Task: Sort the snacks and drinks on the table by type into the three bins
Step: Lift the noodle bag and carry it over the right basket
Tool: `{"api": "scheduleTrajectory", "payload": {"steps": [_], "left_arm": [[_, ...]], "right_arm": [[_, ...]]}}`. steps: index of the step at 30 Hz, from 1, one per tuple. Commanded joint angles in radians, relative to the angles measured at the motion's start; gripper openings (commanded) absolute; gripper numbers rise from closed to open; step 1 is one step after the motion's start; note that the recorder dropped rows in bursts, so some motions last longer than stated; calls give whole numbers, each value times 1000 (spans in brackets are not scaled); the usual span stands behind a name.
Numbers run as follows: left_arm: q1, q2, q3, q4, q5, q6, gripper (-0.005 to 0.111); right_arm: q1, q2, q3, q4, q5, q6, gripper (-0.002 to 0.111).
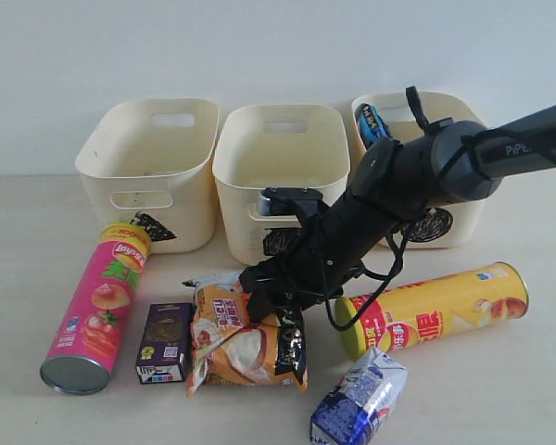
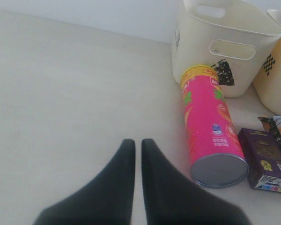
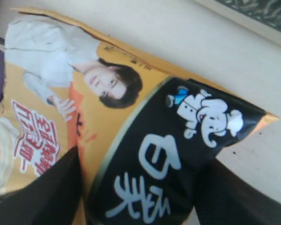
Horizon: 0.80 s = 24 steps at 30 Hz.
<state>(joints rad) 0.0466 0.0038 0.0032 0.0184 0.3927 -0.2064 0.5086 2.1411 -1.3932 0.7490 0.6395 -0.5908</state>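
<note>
The orange-black packet (image 1: 241,348) lies at the front middle of the table (image 1: 37,241). My right gripper (image 1: 276,320) reaches down onto it. In the right wrist view the packet's black end (image 3: 168,154) sits between the two fingers (image 3: 51,197), which are still closing, so the right gripper (image 3: 140,164) is not yet shut on it. The pink tube (image 1: 97,311), purple carton (image 1: 165,343), yellow tube (image 1: 435,311) and blue-and-white soft pack (image 1: 359,399) lie around it. A blue-black packet (image 1: 372,122) stands in the right bin (image 1: 463,222). My left gripper (image 2: 138,143) is shut and empty over bare table.
The left bin (image 1: 102,181) and middle bin (image 1: 236,185) stand side by side at the back, against a pale wall. In the left wrist view the pink tube (image 2: 208,122) and purple carton (image 2: 264,159) lie beside the gripper.
</note>
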Motion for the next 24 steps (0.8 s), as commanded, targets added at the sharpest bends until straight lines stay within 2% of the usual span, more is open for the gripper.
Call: {"api": "scheduleTrajectory", "payload": {"steps": [1,24], "left_arm": [[3,-4,-3,-7,-3,-8,4],[3,-4,-3,-7,-1,-8,4]], "right_arm": [[1,-61,5,-25,32,-17,0],[-22,-217,5,-20,105,-73,0]]}}
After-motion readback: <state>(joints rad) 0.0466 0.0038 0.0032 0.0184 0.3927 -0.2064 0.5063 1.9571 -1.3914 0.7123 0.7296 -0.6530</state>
